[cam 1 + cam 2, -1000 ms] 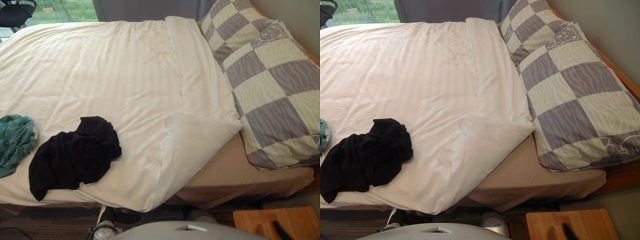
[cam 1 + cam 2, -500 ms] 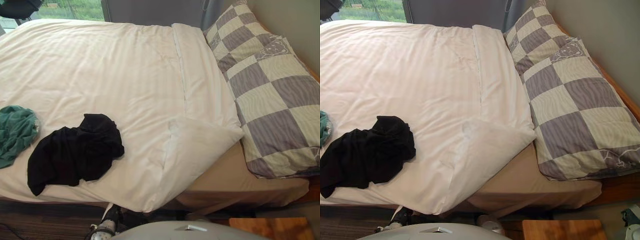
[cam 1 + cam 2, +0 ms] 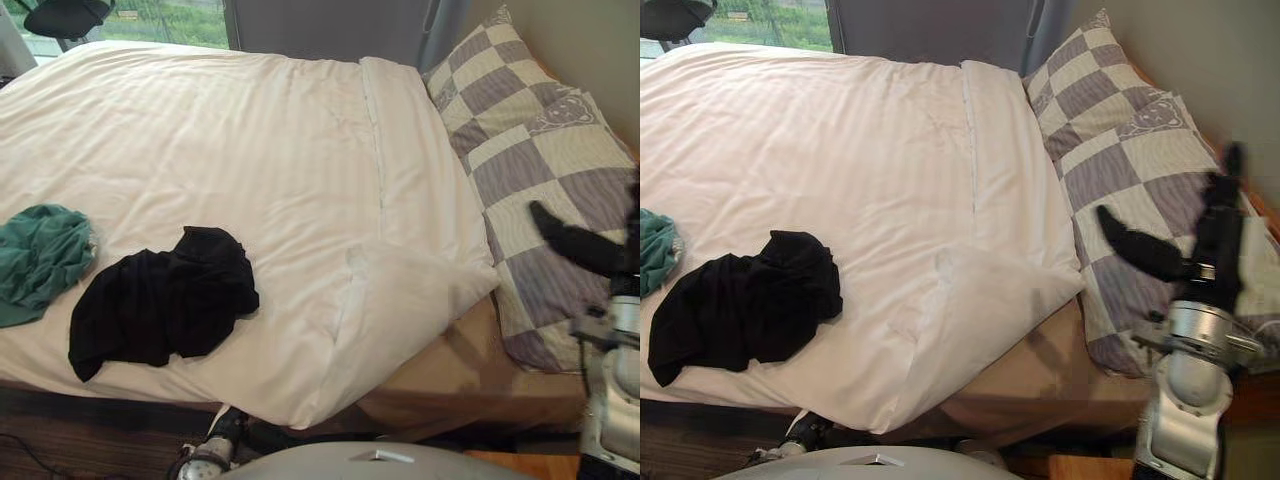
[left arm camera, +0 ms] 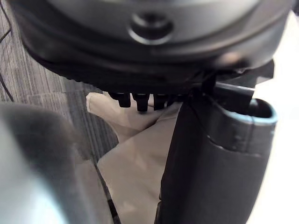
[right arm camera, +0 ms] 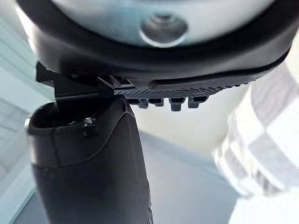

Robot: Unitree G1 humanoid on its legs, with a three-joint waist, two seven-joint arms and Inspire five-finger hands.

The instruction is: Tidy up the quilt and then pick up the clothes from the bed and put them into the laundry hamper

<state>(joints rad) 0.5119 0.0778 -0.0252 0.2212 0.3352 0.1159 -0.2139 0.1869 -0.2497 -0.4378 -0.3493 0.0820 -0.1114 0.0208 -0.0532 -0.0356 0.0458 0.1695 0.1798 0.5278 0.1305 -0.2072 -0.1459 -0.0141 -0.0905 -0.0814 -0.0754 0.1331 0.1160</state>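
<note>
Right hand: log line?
right hand open near checked pillow | quilt corner folded | black garment, green garment on quilt

Green garment (image 3: 654, 252) cut off by the left edge. Checked pillow (image 3: 520, 150) partly hidden behind right hand (image 3: 588, 251), itself cut by the right edge.

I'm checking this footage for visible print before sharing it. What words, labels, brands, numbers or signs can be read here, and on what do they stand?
No text can be read.
The checked pillow carries a pale bear drawing. Any lettering beside it is too small to make out.
The white quilt, the black garment and the green garment show no print.
</note>
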